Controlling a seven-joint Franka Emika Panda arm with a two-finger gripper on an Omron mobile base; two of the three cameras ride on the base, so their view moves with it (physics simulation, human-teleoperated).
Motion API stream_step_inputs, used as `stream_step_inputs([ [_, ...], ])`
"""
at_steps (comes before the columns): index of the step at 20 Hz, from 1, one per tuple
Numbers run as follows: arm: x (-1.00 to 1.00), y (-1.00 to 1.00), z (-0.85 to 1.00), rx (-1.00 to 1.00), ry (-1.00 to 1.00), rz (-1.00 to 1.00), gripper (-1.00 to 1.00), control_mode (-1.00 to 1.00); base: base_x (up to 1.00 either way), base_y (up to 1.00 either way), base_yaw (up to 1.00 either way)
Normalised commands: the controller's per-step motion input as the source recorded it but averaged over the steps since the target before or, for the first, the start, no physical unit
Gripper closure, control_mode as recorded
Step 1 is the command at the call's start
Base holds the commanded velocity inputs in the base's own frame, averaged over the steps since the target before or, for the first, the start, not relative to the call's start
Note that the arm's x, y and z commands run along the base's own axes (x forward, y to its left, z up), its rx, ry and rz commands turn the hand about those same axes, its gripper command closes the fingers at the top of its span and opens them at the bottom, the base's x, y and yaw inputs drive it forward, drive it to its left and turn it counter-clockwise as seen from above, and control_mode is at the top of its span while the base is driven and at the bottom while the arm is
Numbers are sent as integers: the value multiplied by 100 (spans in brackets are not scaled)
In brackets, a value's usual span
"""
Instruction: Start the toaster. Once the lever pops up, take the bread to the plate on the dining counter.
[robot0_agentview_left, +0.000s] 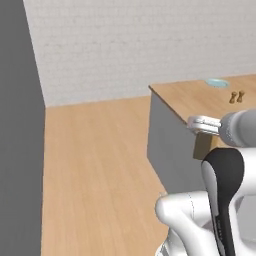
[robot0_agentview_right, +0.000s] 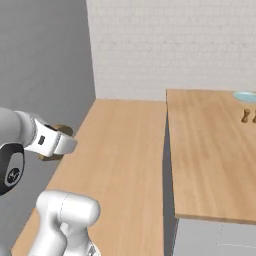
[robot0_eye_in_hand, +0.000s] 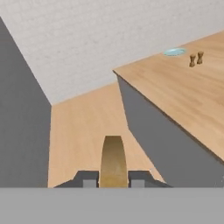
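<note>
**Toast in transit, plate ahead**

Bread (robot0_eye_in_hand: 113, 159): held edge-on between the shut jaws of the gripper (robot0_eye_in_hand: 113, 178), long axis pointing forward. Plate (robot0_eye_in_hand: 175, 52): on the dining counter (robot0_eye_in_hand: 183, 96), about 1 o'clock from the jaws, well apart; nothing on it. Two small brown shakers (robot0_eye_in_hand: 196, 59): just beside the plate.

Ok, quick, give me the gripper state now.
Gripper: closed on the bread, held edge-on between the fingers, above the floor beside the dining counter.

Two small brown shakers (robot0_eye_in_hand: 196, 58) side by side, white brick wall (robot0_agentview_left: 130, 45) behind.
</note>
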Motion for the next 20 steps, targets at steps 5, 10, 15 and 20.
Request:
stream_step_inputs([
  [5, 0, 0, 0, 0, 0, 0, 100, 100, 59, 64, 1],
  [10, 0, 0, 0, 0, 0, 0, 100, 100, 100, 7, 0],
  [15, 0, 0, 0, 0, 0, 0, 100, 100, 100, 0, 0],
  [20, 0, 0, 0, 0, 0, 0, 100, 100, 100, 3, 0],
])
